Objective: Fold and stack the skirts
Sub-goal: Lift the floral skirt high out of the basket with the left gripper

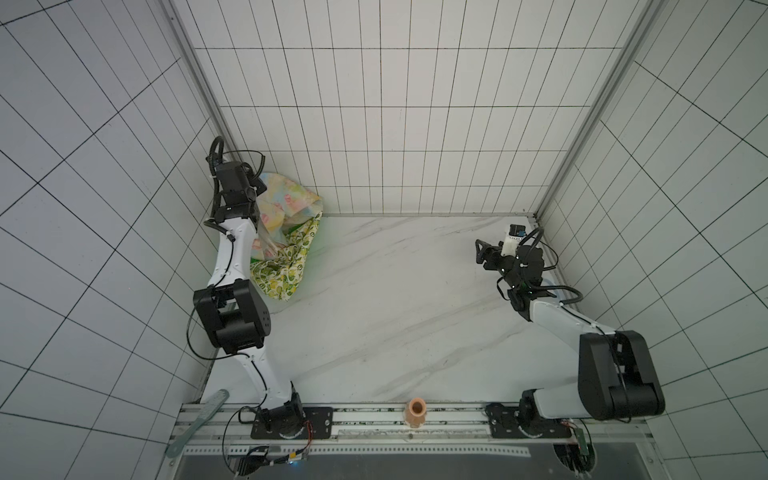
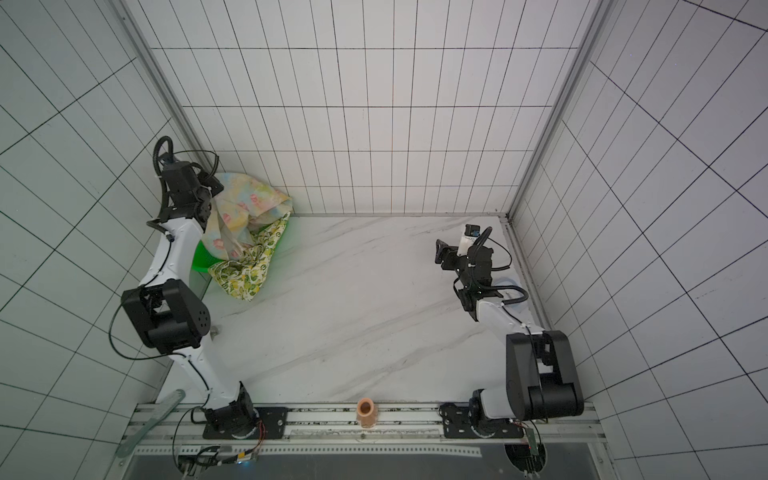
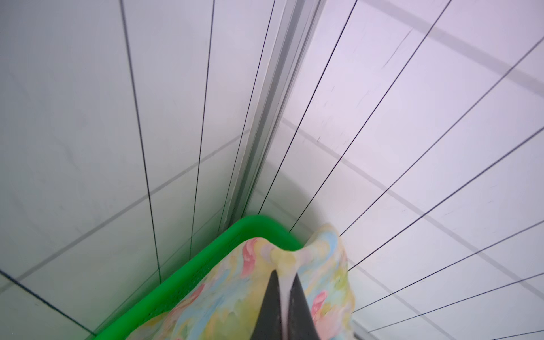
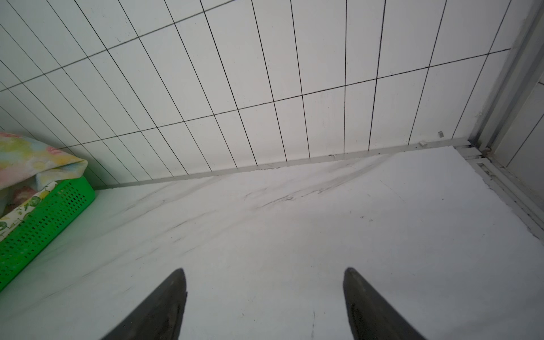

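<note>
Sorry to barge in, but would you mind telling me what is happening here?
The left gripper is shut on a fold of the pastel floral skirt, over the green basket in the far-left corner. The lemon-print skirt drapes from the basket onto the marble table. The right gripper hangs open over bare table, holding nothing. Neither skirt is folded yet.

Marble table [image 1: 415, 311], green basket [image 2: 199, 262], lemon skirt [image 1: 282, 282]
</note>
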Tool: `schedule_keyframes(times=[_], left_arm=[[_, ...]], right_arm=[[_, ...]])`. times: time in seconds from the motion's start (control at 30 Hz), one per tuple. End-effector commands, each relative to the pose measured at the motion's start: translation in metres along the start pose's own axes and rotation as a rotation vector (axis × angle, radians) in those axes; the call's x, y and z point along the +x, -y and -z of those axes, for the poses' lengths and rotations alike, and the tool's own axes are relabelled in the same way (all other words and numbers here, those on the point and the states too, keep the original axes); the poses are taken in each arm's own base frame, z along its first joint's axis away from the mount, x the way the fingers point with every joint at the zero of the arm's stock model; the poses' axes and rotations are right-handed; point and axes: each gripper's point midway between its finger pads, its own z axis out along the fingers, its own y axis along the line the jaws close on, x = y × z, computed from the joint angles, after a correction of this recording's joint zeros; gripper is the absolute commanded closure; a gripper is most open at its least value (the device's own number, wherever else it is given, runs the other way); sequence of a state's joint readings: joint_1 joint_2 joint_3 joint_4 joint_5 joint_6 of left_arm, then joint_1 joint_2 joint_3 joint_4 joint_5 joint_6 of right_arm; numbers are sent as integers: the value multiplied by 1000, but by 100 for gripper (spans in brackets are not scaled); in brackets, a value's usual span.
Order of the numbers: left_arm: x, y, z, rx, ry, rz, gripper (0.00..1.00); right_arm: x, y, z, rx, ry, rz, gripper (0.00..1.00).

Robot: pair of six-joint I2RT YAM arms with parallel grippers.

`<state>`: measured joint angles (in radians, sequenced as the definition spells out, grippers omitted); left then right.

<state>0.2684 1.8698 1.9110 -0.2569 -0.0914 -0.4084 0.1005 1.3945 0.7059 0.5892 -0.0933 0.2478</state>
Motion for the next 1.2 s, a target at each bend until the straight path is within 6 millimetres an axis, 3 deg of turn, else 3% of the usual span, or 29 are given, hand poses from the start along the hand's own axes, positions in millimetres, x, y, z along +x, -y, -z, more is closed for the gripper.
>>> schedule_keyframes(times=[0.0, 0.13, 0.27, 0.37, 0.57, 0.7, 0.87, 1.03, 1.17], left_arm=[[-72, 26, 43, 78, 168, 63, 100], [-125, 52, 85, 188, 285, 124, 100], [-163, 87, 115, 358, 336, 185, 100], [-180, 111, 134, 507, 354, 239, 100], [-194, 161, 178, 770, 340, 305, 100], [-188, 204, 214, 906, 318, 299, 100], [-157, 258, 250, 1074, 204, 325, 100], [-129, 292, 276, 1213, 103, 425, 100], [-90, 319, 294, 1288, -32, 478, 100]], right_arm=[[-45, -23, 7, -65, 96, -20, 18], [-56, -31, 14, -92, 121, -26, 18], [-67, -37, 20, -113, 145, -32, 18], [-71, -39, 25, -121, 157, -37, 18], [-78, -43, 35, -130, 178, -36, 19], [-84, -45, 41, -133, 189, -37, 18], [-91, -48, 52, -138, 201, -38, 19], [-96, -50, 69, -138, 210, -42, 19], [-96, -51, 87, -139, 213, -49, 19]])
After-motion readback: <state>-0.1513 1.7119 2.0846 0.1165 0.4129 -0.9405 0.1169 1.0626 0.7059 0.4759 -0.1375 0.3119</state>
